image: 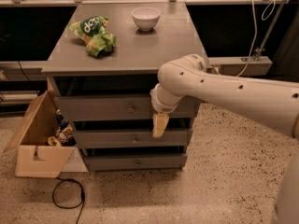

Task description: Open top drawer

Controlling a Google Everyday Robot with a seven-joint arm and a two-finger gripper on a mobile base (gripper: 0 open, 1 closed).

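Note:
The top drawer is the tallest of three grey fronts in the grey cabinet, with a small round metal knob at its centre. It looks closed, level with the fronts below. My gripper hangs from the white arm in front of the drawer's lower edge, a little right of and below the knob, and is not touching it. The arm covers the right end of the drawer front.
The cabinet top holds a green snack bag and a white bowl. The middle drawer and bottom drawer lie below. An open cardboard box stands at the left, with a black cable on the floor.

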